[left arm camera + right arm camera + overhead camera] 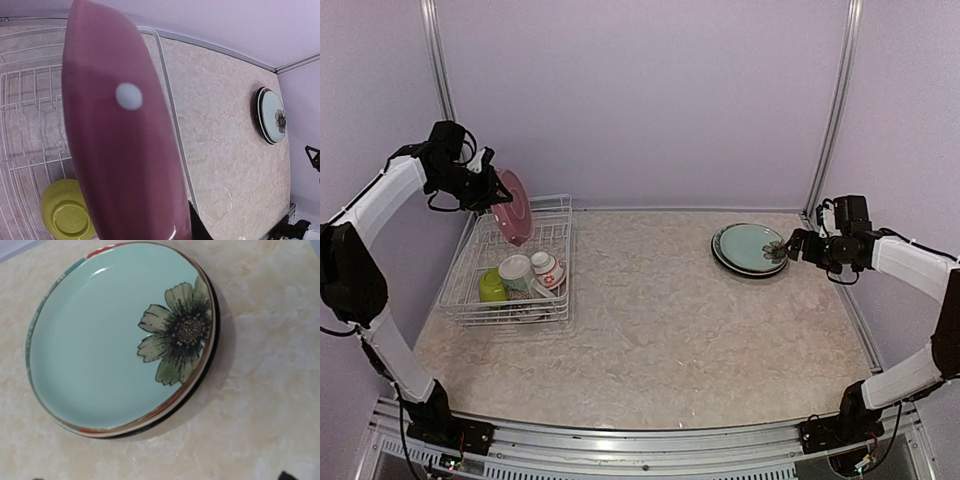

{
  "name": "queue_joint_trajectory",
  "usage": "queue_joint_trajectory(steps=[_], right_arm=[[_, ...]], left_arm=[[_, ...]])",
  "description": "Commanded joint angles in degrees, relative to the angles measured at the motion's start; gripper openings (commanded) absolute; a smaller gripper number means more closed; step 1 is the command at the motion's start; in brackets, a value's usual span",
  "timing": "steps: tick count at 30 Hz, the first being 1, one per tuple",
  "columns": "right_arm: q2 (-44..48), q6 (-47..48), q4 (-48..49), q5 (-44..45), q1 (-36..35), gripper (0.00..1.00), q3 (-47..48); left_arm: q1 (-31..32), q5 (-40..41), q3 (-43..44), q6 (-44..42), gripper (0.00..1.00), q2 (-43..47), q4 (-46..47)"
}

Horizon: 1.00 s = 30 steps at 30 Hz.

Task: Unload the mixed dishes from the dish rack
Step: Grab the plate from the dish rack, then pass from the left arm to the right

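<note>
A pale marbled table (650, 320) stands before lilac walls, seen from above, with a robot arm at each side. On the left sits the white wire rack (470, 300). The left gripper (492, 195) is over the rack's far end, its fingers pinching the rim of a pink plate (513, 208). The plate stands on edge, tilted, above the far part of the rack; whether its lower rim touches the wires cannot be told. In the left wrist view this plate (120, 150) fills the middle of the picture, deep pink with one pale dot. In the near half of the rack sit three dishes close together: a green bowl (492, 287) on the left, which looks bottom up, a cream mug (516, 271) in the middle and a small bowl (548, 268) with red marks on the right. At the far right of the table a teal plate (748, 247) with a dark flower lies flat on a black plate (212, 365). The right gripper (786, 247) is at this stack's right edge, jaws spread wide, holding nothing
</note>
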<state>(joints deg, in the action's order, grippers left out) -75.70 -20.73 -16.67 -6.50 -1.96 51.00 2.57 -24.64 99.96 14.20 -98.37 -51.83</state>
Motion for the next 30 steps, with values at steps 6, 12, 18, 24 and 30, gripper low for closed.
queue_joint_trajectory(steps=[6,12,18,24,30], right_arm=[[-3.62,-7.10,-1.72,-0.74,-0.96,1.00,3.88],[-5.15,-8.89,-1.02,-4.50,-2.65,1.00,5.77],[-6.54,-15.12,2.44,-10.01,-4.58,1.00,6.26],[-9.40,-21.11,7.72,-15.67,-7.34,1.00,7.04],[-12.72,-24.09,9.33,-17.80,-12.13,1.00,10.59]], left_arm=[[9.15,9.50,-10.29,-6.24,0.00,17.70,19.08],[19.66,21.63,-13.67,-13.79,0.00,20.35,21.27],[30.08,32.44,-18.03,-22.13,0.00,20.98,25.54],[39.96,42.48,-21.76,-29.95,0.00,18.63,30.24],[46.77,49.51,-23.55,-35.31,0.00,14.16,32.97]])
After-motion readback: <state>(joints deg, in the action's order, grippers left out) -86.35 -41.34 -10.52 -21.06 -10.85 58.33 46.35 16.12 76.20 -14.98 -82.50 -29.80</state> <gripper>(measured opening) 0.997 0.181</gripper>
